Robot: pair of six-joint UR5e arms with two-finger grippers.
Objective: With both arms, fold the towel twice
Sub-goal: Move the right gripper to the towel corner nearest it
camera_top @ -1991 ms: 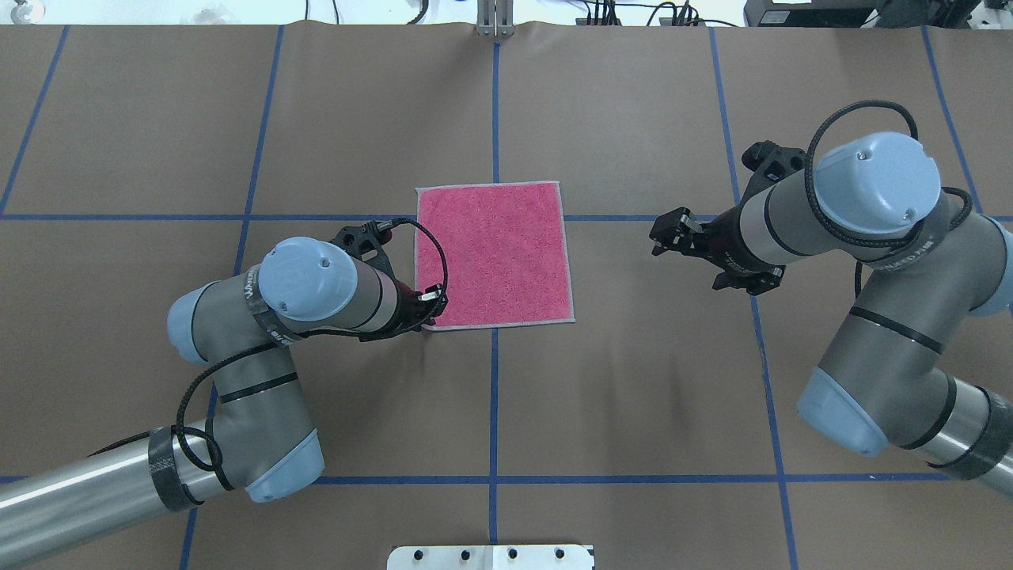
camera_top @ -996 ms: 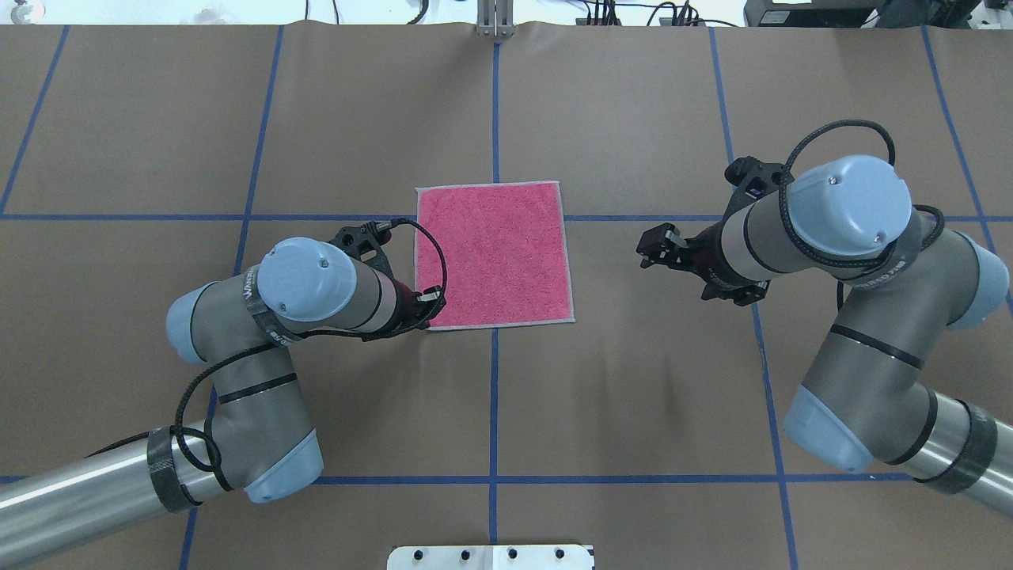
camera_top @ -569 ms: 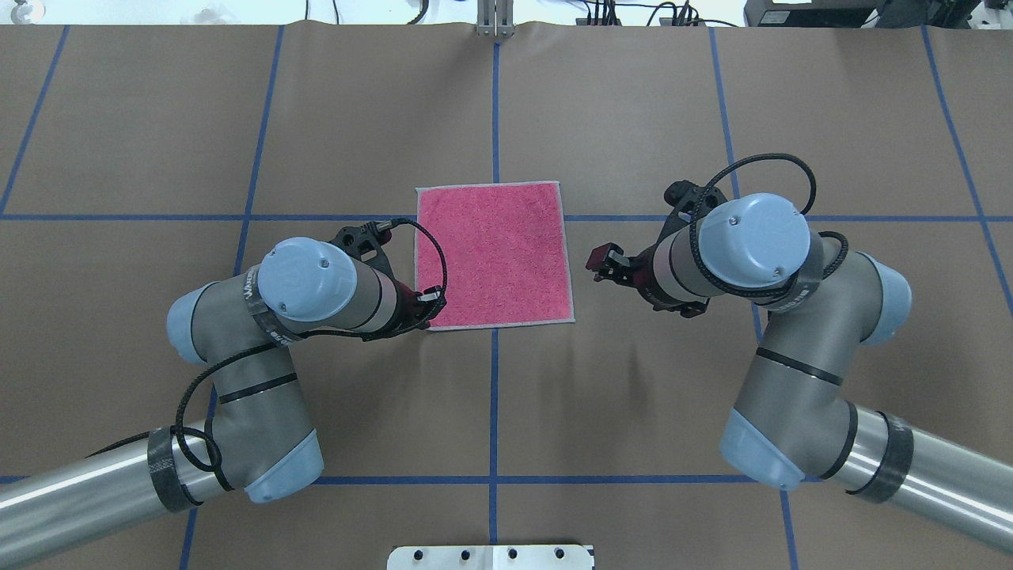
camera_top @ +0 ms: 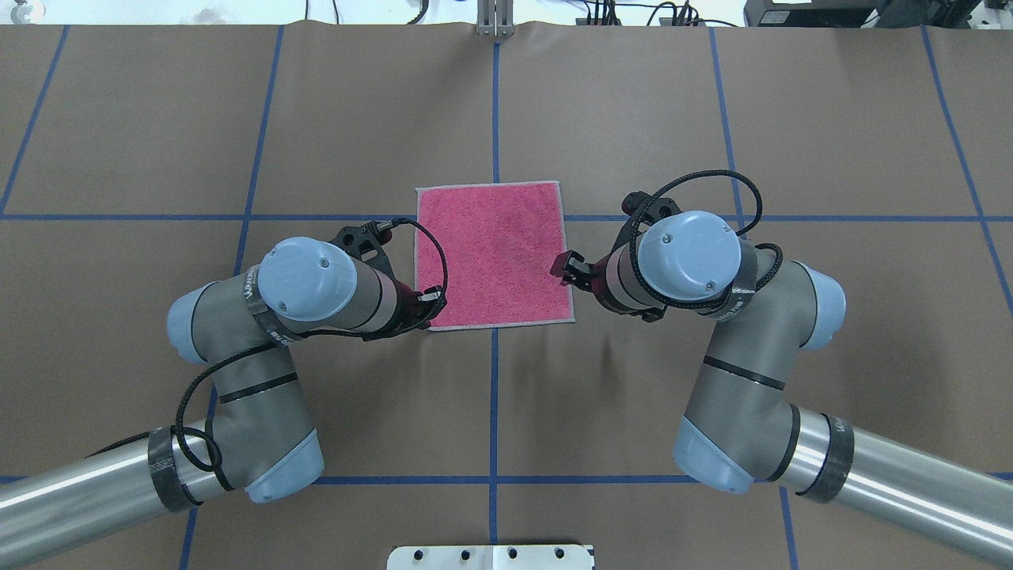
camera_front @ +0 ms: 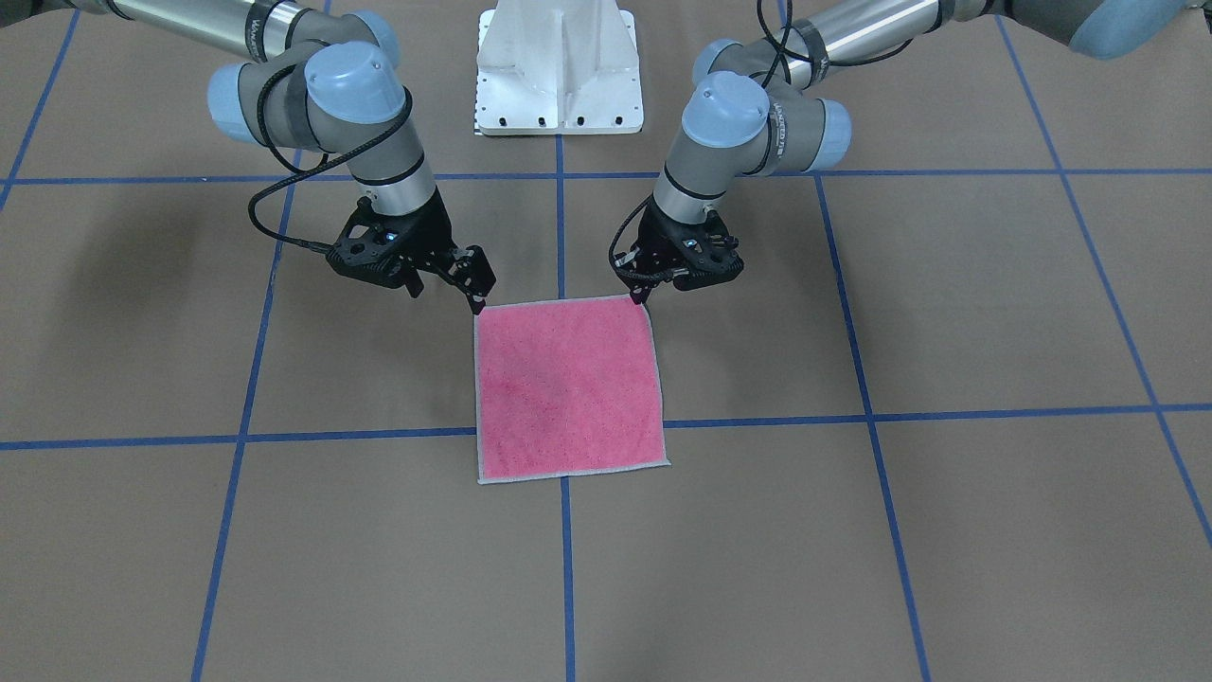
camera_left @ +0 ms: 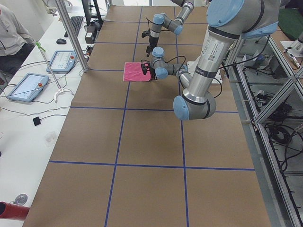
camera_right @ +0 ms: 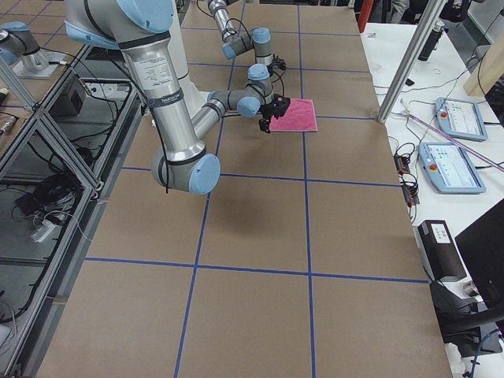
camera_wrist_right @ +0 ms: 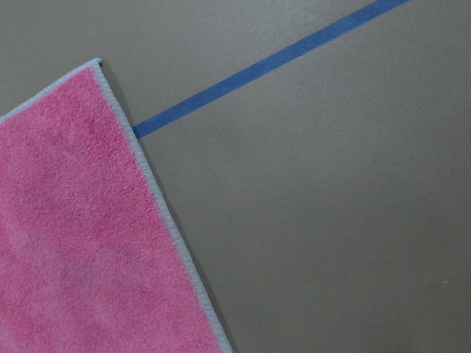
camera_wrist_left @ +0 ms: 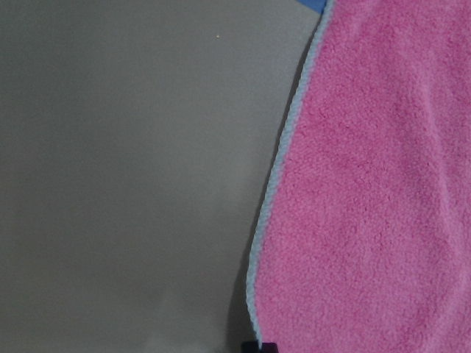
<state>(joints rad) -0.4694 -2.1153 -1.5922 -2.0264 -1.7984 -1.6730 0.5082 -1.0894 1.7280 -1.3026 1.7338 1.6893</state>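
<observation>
The main risk, as I judge it, is an uneven first fold. The small square pink terry towel (camera_top: pixel 495 253) with its light grey stitched edge lies flat and pink-side up at the middle of the brown paper-covered table (camera_top: pixel 633 119), and only one of its two robot-side corners looks secured. If the arms lift before both corners are gripped, the limp cloth would probably swing from one point and land skewed. A closing jaw that lands just off the hem could also miss the towel, or shove the edge inward and rumple it. Fingertips pressed too low might drag on the paper cover. The black left gripper (camera_front: pixel 641 294) sits at the robot-side left corner with its fingers drawn together. Its wrist view shows a dark tip right at the hem, which curls up slightly over a shadow, so it seems to pinch that corner. The black right gripper (camera_top: pixel 565 269) holds nothing, and its fingers look spread apart. It hangs over the towel's right edge close to the robot-side corner. It does not touch the cloth.
</observation>
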